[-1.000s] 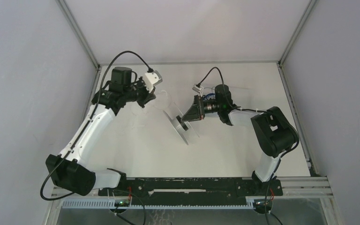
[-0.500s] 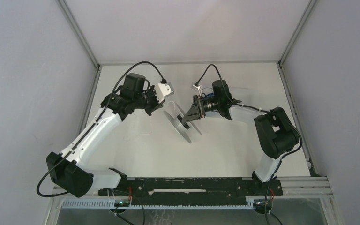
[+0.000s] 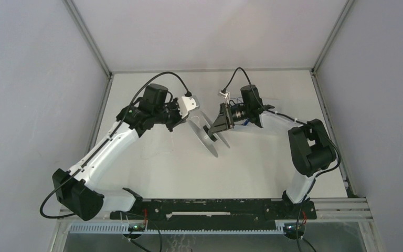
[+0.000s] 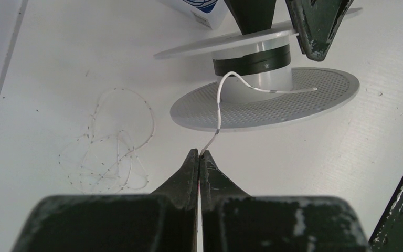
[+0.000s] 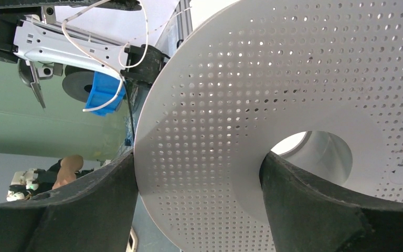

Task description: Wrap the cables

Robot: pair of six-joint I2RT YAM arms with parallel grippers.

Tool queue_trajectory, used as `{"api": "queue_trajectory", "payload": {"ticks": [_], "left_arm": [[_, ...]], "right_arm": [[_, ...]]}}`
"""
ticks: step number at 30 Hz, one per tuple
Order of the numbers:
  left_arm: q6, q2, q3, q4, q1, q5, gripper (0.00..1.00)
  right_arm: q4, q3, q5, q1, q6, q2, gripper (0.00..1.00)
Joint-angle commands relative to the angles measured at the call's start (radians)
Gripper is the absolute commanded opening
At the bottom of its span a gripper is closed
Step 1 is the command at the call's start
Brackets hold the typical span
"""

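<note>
Step in hand: the cable [image 4: 219, 102] is to be wound onto the spool [image 4: 265, 97]. The task is judged early, since almost none is seen wrapped on the hub.
Left gripper [image 4: 200, 157]: the fingers are pressed together, with the cable pinched at their very tips.
Right gripper [image 5: 198, 157]: the fingers are set wide and clamped on the spool, which is held tilted. Whether its rim touches the table [image 4: 84, 52] cannot be told.
Cable position: a short arc runs from the left tips up over the nearer flange towards the hub. A free end sticks out in the air, clear of that flange.
Loose loops [image 4: 116, 149]: the rest lies in a faint tangle on the table, beside the spool and apart from it.
Tension: the strand should be held lightly taut and guided between the two flanges, never over a rim.
Pinch: slack should be fed out gradually; otherwise a re-grip nearer the loops will probably be needed.
Risk: the tangle may be dragged along as one knot, so slow turns are judged safer.
</note>
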Motion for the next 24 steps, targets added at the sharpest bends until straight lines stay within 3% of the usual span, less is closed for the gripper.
{"api": "queue_trajectory", "payload": {"ticks": [1,3,5,18,24], "left_arm": [[0.011,0.001,0.016,0.014,-0.009,-0.001,0.00],[0.009,0.004,0.020,0.013,-0.010,-0.001,0.00],[0.012,0.008,0.026,0.008,-0.011,-0.002,0.00],[0.017,0.047,0.083,-0.012,-0.016,-0.008,0.00],[-0.020,0.103,0.151,-0.009,-0.044,-0.082,0.00]], "right_arm": [[-0.115,0.041,0.049,-0.024,-0.098,0.029,0.89],[-0.133,0.049,0.049,-0.031,-0.107,0.036,0.98],[-0.147,0.057,0.046,-0.037,-0.114,0.040,1.00],[-0.313,0.124,0.048,-0.091,-0.247,0.025,1.00],[-0.400,0.170,0.082,-0.099,-0.330,0.013,0.97]]}}
